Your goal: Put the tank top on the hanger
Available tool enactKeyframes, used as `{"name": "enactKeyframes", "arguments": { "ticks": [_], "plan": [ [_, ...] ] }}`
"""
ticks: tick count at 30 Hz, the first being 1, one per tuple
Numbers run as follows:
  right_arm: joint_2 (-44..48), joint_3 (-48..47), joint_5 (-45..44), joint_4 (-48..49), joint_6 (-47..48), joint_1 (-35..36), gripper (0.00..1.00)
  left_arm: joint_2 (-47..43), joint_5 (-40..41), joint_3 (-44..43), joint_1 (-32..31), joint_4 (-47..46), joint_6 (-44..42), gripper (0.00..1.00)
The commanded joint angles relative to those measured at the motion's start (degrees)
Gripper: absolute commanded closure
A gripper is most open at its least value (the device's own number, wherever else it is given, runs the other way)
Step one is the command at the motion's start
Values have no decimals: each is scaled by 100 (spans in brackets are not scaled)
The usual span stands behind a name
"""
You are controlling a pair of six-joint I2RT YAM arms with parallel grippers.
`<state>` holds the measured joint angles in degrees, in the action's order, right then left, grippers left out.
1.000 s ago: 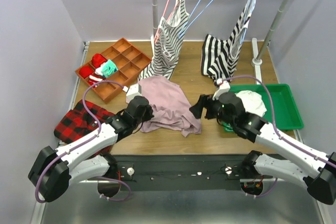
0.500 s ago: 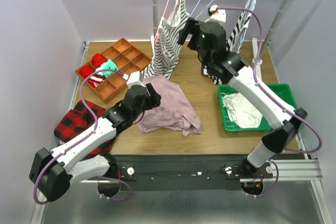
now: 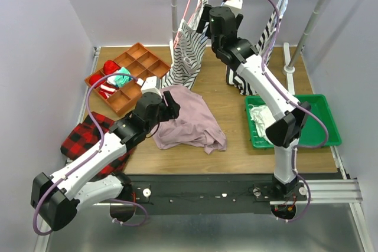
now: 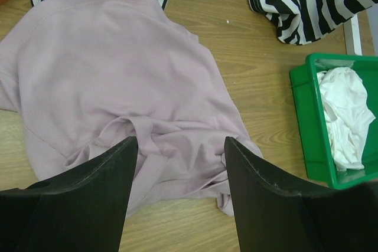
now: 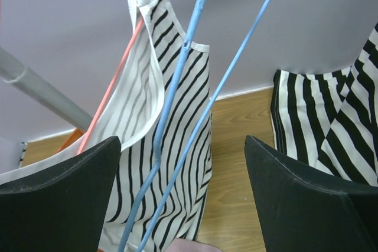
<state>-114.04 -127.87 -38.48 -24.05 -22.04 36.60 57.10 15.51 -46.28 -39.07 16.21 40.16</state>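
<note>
Here the left gripper point(image 4: 180, 196) has its fingers point(image 4: 82, 199) wide apart and well above the tank top point(image 4: 118, 69), which lies crumpled on the table point(image 4: 260, 57). A puckered fold of the mauve cloth shows in the gap between the fingertips, and most of the garment spreads out beyond them. The tips do not touch the cloth. Well off to the side of one finger, a green tray point(image 4: 301, 110) holds a white garment point(image 4: 345, 110).

The right gripper point(image 5: 183, 205) is high up by the rail, its fingers point(image 5: 313, 199) likewise spread and gripping nothing. The hanger point(image 5: 171, 92) hangs just ahead of them. Its two blue wires slant down through the gap, nearer one finger than the other and touching neither. Behind the wires a striped top point(image 5: 177, 146) hangs on a pink hanger point(image 5: 127, 51). A second striped top point(image 5: 331, 116) hangs beyond the other finger. The tank top is far below this gripper and well apart from the hanger.
</note>
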Motion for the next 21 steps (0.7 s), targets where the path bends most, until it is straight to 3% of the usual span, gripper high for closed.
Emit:
{"name": "enactKeyframes", "arguments": {
  "ticks": [1, 12, 19, 21],
  "plan": [
    [-215, -423, -265, -337, 86, -171, 9, -155, -153, -100, 31, 84, -105, 31],
    [795, 930, -371, -21, 209, -188, 21, -270, -48, -188, 22, 199, -193, 31],
    [1042, 1081, -476, 76, 542, -206, 28, -287, -13, -179, 40, 155, -219, 31],
    [1024, 1037, -485, 50, 613, -223, 37, -313, 22, -162, 40, 155, -237, 31]
  ]
}}
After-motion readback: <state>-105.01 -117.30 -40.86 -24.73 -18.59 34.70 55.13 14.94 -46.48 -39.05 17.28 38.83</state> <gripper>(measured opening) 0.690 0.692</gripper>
